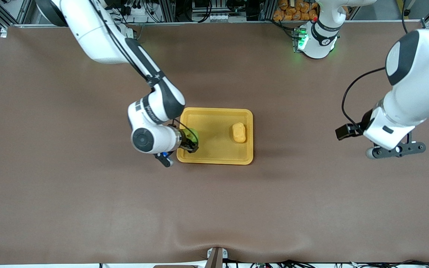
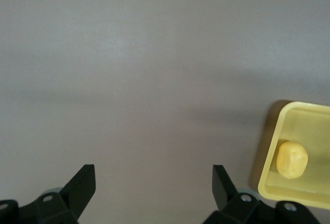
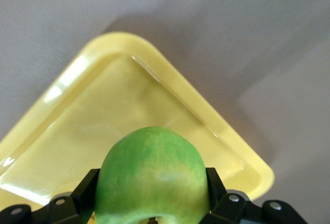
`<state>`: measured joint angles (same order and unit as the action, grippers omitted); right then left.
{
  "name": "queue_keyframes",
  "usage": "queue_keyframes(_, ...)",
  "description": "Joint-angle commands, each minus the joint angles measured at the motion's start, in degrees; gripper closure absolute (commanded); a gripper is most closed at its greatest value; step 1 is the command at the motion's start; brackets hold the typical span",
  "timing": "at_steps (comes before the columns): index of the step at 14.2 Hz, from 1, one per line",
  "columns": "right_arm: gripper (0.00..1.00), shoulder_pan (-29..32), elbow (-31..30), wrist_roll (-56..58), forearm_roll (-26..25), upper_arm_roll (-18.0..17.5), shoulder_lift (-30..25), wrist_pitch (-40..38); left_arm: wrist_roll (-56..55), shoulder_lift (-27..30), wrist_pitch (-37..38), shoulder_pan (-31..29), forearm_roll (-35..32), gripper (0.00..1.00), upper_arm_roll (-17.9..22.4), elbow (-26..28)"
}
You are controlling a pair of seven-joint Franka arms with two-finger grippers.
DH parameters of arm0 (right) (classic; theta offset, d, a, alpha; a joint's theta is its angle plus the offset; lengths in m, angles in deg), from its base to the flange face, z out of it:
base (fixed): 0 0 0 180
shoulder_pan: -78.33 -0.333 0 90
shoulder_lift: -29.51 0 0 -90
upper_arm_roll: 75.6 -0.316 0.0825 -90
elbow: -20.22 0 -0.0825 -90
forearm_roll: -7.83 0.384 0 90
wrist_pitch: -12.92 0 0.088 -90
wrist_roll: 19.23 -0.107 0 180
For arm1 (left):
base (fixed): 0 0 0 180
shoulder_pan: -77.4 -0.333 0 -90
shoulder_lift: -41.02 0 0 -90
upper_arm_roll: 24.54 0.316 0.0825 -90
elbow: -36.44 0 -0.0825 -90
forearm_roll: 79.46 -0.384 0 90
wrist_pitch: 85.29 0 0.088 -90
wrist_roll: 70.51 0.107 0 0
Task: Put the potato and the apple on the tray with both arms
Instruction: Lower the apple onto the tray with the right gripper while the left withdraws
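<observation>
The yellow tray [image 1: 214, 158] lies mid-table. The yellow-orange potato [image 1: 239, 132] rests in it toward the left arm's end; it also shows in the left wrist view [image 2: 292, 158] with the tray's corner [image 2: 273, 131]. My right gripper [image 1: 190, 143] is shut on the green apple [image 1: 191, 134] over the tray's end toward the right arm. In the right wrist view the apple [image 3: 152, 177] fills the space between the black fingers [image 3: 86, 188], above the tray [image 3: 77, 126]. My left gripper [image 1: 397, 149] is open and empty over bare table toward the left arm's end; its fingertips [image 2: 82, 182] stand wide apart.
The brown table cover [image 1: 88, 204] spreads round the tray. A pile of orange objects [image 1: 296, 10] sits past the table's edge near another white arm. A small bracket [image 1: 216, 257] juts at the edge nearest the camera.
</observation>
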<state>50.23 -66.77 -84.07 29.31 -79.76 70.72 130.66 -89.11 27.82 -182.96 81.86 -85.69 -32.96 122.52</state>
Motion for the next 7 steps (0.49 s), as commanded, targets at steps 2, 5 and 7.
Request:
queue_keyframes(2, 0.87, -2.2, -1.2, -1.1, 1.3, 0.6, 0.7, 2.6, 7.0, 5.2, 0.9, -3.1, 1.0, 0.0, -0.2, 3.6)
queue_keyframes(5, 0.86, -3.3, -3.5, -1.8, 1.2, 0.7, 0.8, 5.7, 12.6, 6.9, 3.4, -3.4, 1.4, 0.0, 0.6, 3.7)
queue_keyframes(7, 0.86, -3.4, -3.7, -1.9, 0.9, 0.7, 0.6, 5.0, 14.0, 10.1, 3.7, -3.3, 1.4, 0.0, 1.0, 6.6)
